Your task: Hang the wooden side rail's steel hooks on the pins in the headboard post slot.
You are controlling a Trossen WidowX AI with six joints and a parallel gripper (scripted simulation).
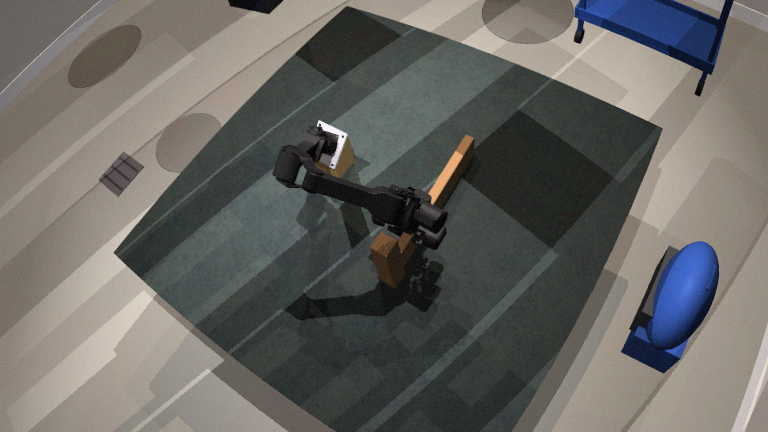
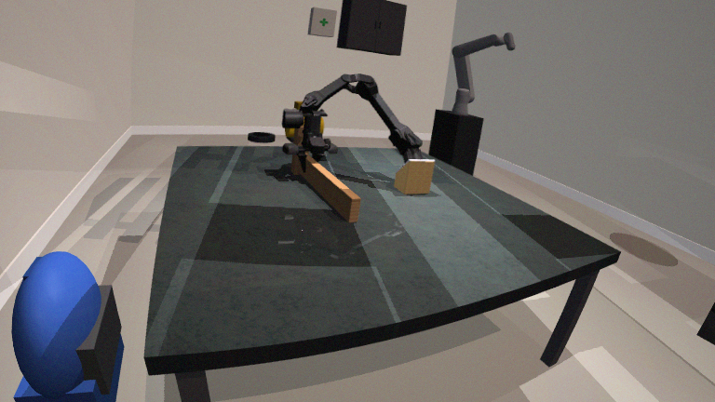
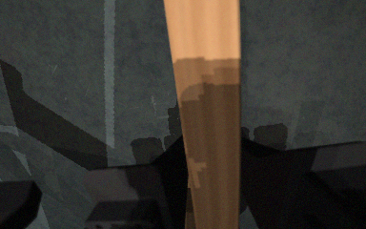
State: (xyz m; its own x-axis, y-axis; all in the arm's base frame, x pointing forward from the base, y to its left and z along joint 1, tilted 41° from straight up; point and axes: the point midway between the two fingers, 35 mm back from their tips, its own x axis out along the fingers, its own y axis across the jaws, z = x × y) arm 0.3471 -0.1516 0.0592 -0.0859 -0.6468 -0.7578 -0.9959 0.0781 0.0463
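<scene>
From above, our gripper point(image 1: 421, 229) is pinching the wooden side rail point(image 1: 451, 174) beside the headboard post point(image 1: 390, 257), from the side, the rail is sloping away from us onto the table point(image 2: 316, 292), at the wrist, the rail is running straight ahead between our fingers

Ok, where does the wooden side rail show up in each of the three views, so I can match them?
Top: the wooden side rail runs diagonally at centre, from upper right down to the gripper.
Exterior: the rail lies at centre left, its near end resting on the table.
Wrist: the rail fills a vertical strip at the middle.
Shared landmark: the gripper, shut on the rail near the headboard post.
</scene>
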